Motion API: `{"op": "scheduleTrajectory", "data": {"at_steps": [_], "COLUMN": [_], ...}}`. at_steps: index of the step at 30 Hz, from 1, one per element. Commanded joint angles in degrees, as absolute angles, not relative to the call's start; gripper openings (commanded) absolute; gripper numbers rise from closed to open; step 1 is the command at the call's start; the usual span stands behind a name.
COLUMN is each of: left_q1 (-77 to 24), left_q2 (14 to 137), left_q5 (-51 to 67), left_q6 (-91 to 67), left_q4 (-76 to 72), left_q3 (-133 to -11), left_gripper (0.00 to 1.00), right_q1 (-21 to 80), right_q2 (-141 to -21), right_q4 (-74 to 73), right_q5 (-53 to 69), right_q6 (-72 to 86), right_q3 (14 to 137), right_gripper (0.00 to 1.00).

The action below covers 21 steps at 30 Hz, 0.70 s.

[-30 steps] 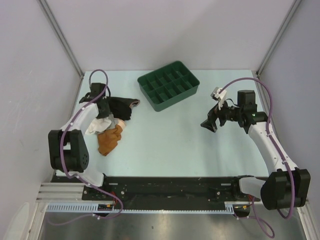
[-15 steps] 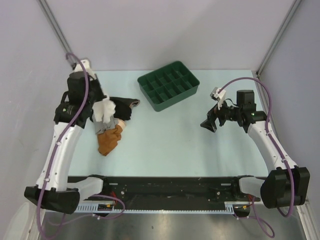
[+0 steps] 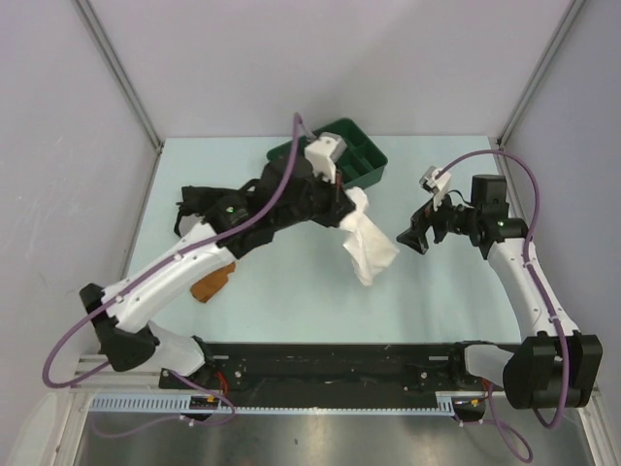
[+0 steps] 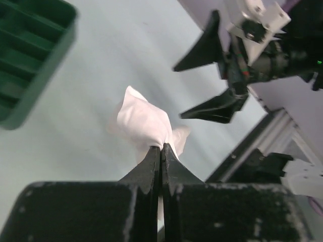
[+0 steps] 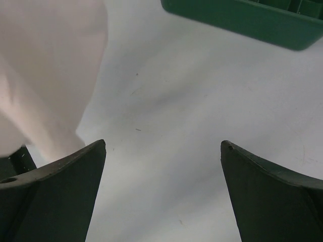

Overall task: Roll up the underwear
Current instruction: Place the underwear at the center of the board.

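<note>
The underwear (image 3: 367, 245) is a small white fabric garment hanging in the air over the middle of the table. My left gripper (image 3: 347, 212) is shut on its upper edge, and the cloth droops below it. The left wrist view shows the cloth (image 4: 143, 123) pinched between the closed fingers (image 4: 151, 169). My right gripper (image 3: 410, 239) is open and empty, just right of the hanging garment. In the right wrist view the cloth (image 5: 48, 65) fills the upper left, past the open fingertips (image 5: 93, 151).
A green compartment tray (image 3: 364, 163) stands at the back centre, partly behind my left arm. A black garment (image 3: 194, 199) and an orange-brown garment (image 3: 206, 283) lie at the left.
My left arm has swung from the pile at the left to the table's middle, carrying the white underwear. The right gripper has barely moved.
</note>
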<state>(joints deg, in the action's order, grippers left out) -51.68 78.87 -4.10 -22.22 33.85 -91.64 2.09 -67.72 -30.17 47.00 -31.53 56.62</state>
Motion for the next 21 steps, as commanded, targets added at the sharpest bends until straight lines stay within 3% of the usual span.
{"op": "scheduleTrajectory", "data": {"at_steps": [1, 8, 9, 12, 14, 15, 18, 21], "left_q1": [-53.9, -50.4, -47.9, -43.0, -41.8, -41.7, -41.7, -41.6], "left_q2": [81.9, 93.1, 94.9, 99.2, 94.7, 91.8, 80.4, 71.6], "left_q5": [2.6, 2.2, 3.0, 1.9, -3.4, -5.9, -9.4, -7.5], "left_q6": [-30.9, -38.2, -38.8, -36.4, -33.4, -29.6, -23.7, -22.9], "left_q4": [21.8, 10.0, 8.4, 10.3, 10.5, 10.9, 10.5, 8.1], "left_q3": [-89.8, -75.9, -74.5, -70.3, -65.4, -63.7, -57.1, -49.4], "left_gripper": [0.00, 0.01, 0.15, 0.38, 0.47, 0.58, 0.71, 0.77], "right_q1": [0.4, -2.3, -2.2, -1.7, -0.4, -0.2, 5.9, 9.2], "right_q2": [-65.4, -65.7, -66.0, -67.4, -68.6, -69.2, -71.5, -75.5], "right_q4": [-30.2, -30.8, -31.0, -33.0, -37.3, -38.4, -39.6, -39.3], "right_q5": [49.7, 49.5, 49.3, 50.0, 52.4, 52.7, 52.1, 51.9], "right_q6": [-31.2, -31.8, -32.5, -37.3, -43.0, -47.2, -52.3, -57.6], "right_q3": [58.9, 58.8, 58.8, 58.7, 58.4, 57.8, 56.4, 56.1], "right_gripper": [1.00, 1.00, 1.00, 1.00, 1.00, 1.00, 1.00, 0.98]}}
